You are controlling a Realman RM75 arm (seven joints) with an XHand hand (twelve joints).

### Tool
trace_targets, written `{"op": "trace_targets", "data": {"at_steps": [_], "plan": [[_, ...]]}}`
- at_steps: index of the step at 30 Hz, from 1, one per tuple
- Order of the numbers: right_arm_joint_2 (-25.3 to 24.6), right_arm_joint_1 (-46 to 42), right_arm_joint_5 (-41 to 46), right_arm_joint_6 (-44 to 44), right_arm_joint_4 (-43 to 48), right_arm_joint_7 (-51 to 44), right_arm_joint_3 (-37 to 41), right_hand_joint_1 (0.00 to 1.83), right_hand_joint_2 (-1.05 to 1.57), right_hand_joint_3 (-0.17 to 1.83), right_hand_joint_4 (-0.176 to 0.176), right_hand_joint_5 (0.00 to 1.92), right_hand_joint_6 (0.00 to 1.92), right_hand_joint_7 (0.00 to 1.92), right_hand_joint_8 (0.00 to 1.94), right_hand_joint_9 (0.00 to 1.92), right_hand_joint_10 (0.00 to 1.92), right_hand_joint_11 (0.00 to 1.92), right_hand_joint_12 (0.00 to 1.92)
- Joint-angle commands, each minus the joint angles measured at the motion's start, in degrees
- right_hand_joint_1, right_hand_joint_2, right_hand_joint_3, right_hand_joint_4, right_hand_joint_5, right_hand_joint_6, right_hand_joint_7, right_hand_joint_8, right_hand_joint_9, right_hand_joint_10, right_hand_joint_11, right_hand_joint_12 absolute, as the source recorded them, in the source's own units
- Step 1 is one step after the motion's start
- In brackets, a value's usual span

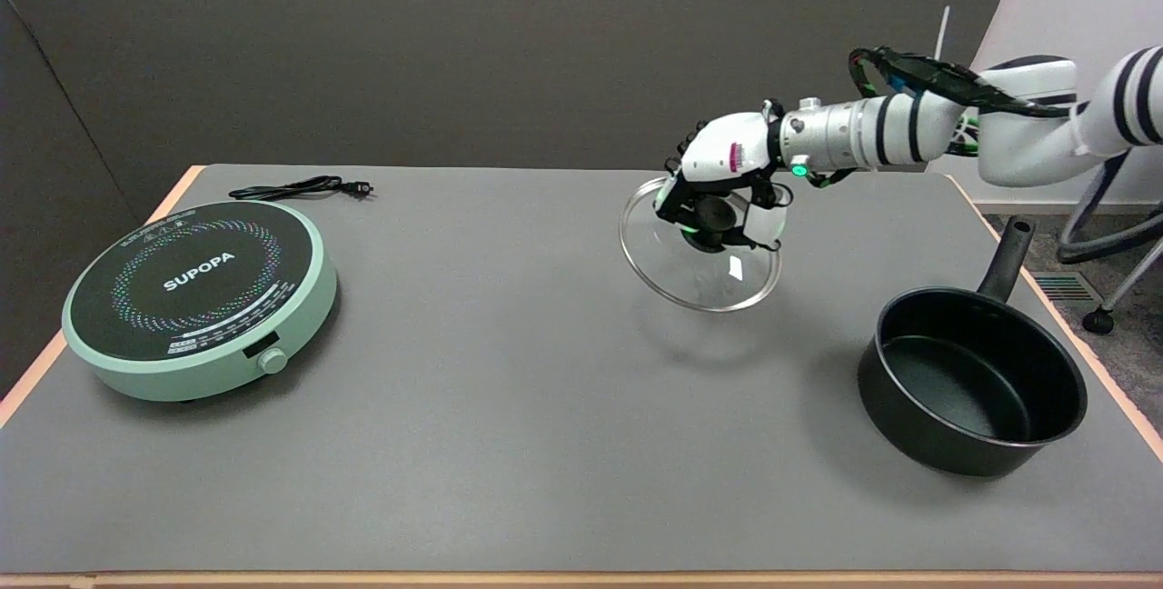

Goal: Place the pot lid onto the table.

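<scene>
Glass lid (pixel 704 275) held aloft over grey table (pixel 509 444), gripped at its knob by right hand (pixel 722 180).

Clear of the tabletop and tilted, near edge lower, with a faint shadow on the surface beneath; fingers (pixel 681 207) curled down around the dark knob at the centre; white arm (pixel 909 130) reaching in from the right, wrapped in black cable. Uncovered and empty to the lower right of the lid and well apart from it, black pot (pixel 972 384) standing upright near the table's right edge, handle angled up and away. Far across on the left, round green cooktop (pixel 200 298) marked SUPOPA, knob facing the near side; behind it, near the table's back edge, black cord (pixel 300 189) lying coiled, plug end free.
</scene>
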Motion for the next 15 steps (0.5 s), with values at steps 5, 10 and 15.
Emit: {"op": "trace_targets", "data": {"at_steps": [5,10,15], "plan": [[9.33,-6.66,-0.01,-3.38,5.5,0.41,-0.48,1.4,0.55,1.27,0.176,0.74,1.76,0.98,1.58,0.91,1.86,0.72,1.29],[10.47,-7.5,-0.01,-5.96,5.59,-0.02,0.32,1.4,0.55,1.27,0.176,0.73,1.76,0.98,1.59,0.91,1.86,0.72,1.3],[11.78,-7.77,-0.01,-6.45,6.07,-0.02,0.03,1.4,0.56,1.27,0.176,0.72,1.77,0.97,1.6,0.9,1.87,0.72,1.29]]}}
